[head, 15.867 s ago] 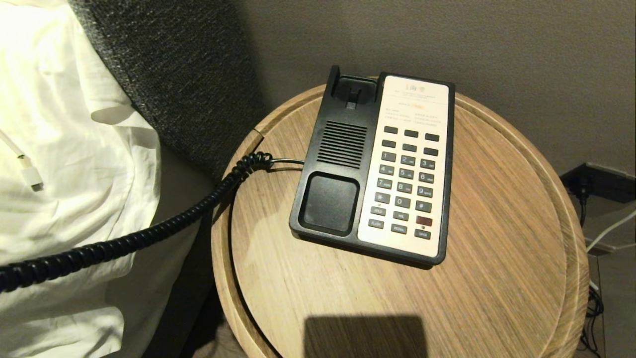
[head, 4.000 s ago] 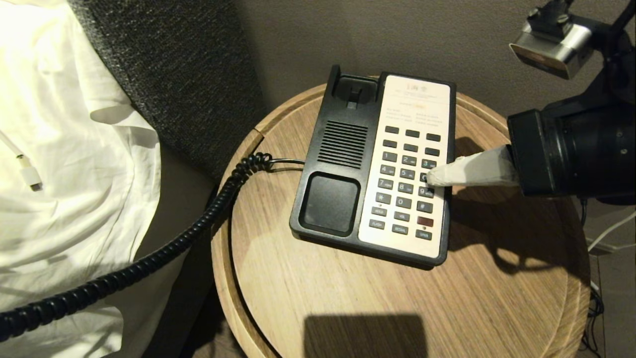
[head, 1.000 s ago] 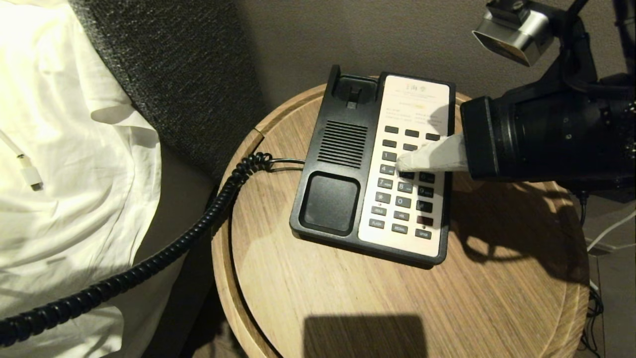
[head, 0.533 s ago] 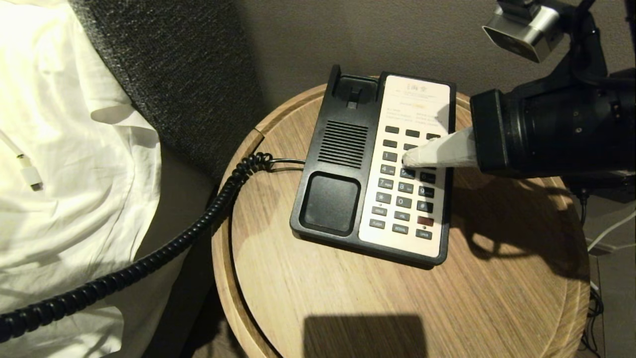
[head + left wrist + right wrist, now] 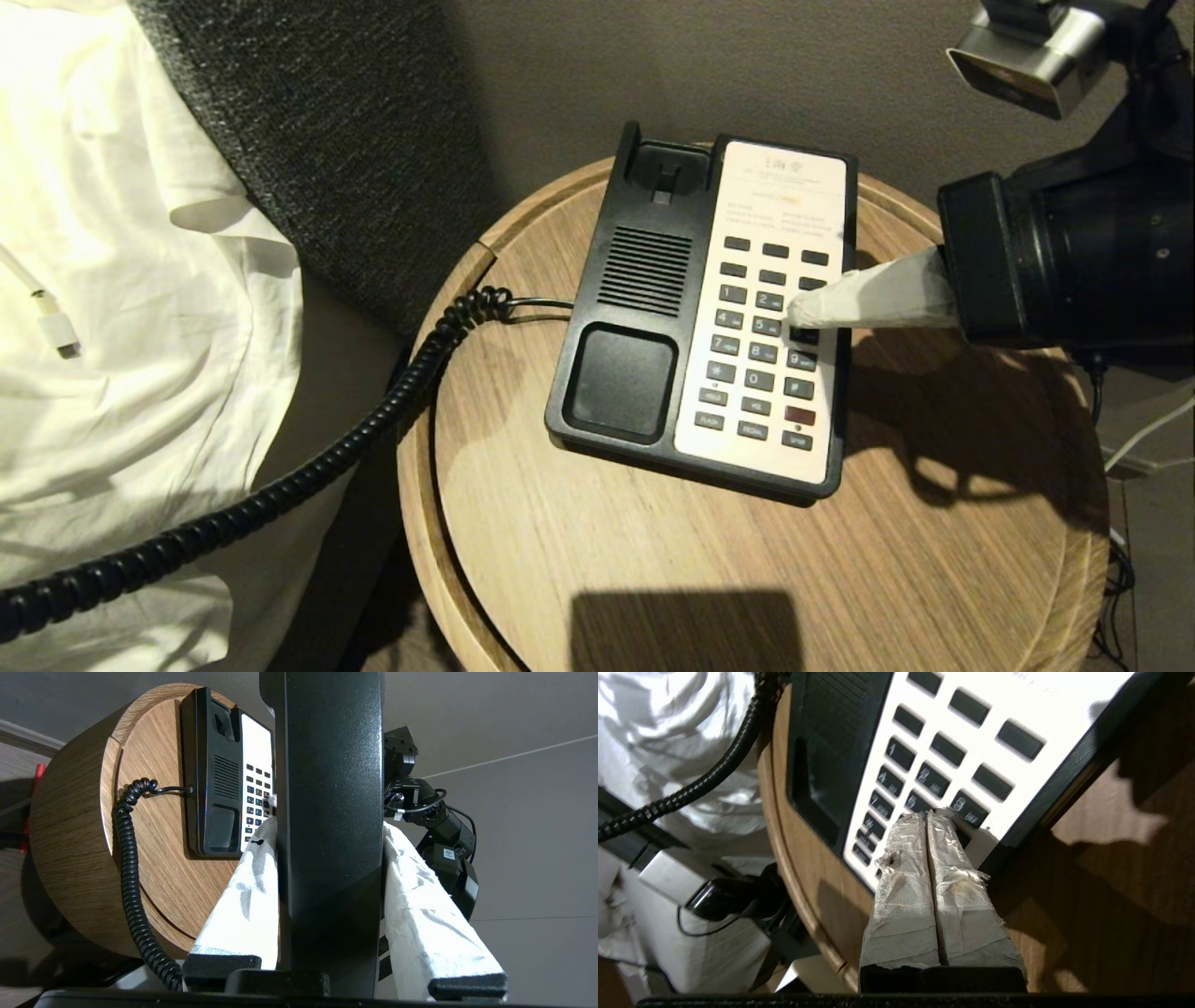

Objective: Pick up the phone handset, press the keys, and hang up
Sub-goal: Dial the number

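Head view shows my right gripper (image 5: 801,308) reaching in from the wall side of the phone base (image 5: 644,308), its two taped fingers (image 5: 878,297) pressed together into one blunt point that sits at the outer column of the keys (image 5: 766,345), about level with the three and six; whether it is actually pushing a key down I can't quite tell from this angle. The cradle on the phone base is empty, and the coiled cord (image 5: 280,490) runs off the round table (image 5: 653,560) toward the white bedding (image 5: 121,280). To press well I should come down square on one key, tip only, and lift clear before sliding to the next, since the point is wide enough to catch a neighbour. Left wrist view puts the phone handset (image 5: 331,826) upright in my left gripper (image 5: 327,863), white pads pinching it on both sides, held off to the side of the phone base and away from the table. Right wrist view confirms the closed fingers lie over the keypad's outer edge near the six. Room is fair: bare wood lies on the near and wall sides of the phone base, but its raised black rim is right under my fingers, and the table's lip and the wall hem in any wide swing.
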Available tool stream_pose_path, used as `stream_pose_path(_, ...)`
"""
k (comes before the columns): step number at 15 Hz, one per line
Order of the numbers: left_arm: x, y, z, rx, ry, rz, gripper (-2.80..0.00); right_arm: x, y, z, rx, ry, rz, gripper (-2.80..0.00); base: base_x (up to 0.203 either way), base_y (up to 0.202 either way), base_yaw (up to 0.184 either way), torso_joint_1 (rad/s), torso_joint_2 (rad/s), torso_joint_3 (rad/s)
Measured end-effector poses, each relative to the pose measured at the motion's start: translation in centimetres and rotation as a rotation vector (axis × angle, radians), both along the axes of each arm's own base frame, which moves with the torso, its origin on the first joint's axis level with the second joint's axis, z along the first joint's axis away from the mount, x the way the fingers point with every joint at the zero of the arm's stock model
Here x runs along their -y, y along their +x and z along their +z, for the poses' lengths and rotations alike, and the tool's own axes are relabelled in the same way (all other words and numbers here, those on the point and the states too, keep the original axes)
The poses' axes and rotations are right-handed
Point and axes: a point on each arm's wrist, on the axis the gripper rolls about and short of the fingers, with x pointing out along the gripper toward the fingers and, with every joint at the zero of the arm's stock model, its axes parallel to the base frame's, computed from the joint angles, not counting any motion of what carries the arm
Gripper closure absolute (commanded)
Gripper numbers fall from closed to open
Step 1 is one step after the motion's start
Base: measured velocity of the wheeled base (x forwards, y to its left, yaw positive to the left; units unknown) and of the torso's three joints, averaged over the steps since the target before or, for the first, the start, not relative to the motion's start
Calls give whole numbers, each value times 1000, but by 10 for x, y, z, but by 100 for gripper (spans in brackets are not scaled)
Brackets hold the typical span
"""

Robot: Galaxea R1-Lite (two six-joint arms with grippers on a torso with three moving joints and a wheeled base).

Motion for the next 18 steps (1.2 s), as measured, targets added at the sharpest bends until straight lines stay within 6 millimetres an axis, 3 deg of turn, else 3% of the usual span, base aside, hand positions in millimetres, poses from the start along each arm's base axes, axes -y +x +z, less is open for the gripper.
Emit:
stream_pose_path(4,0,0,0,1,1,0,0,-4,-7,-1,-30,5,28,0,0,0,0,0,0,0)
stream_pose_path(18,0,0,-1,1,4,0,0,-13,1,-11,-42,-34,27,0,0,0,0,0,0,0)
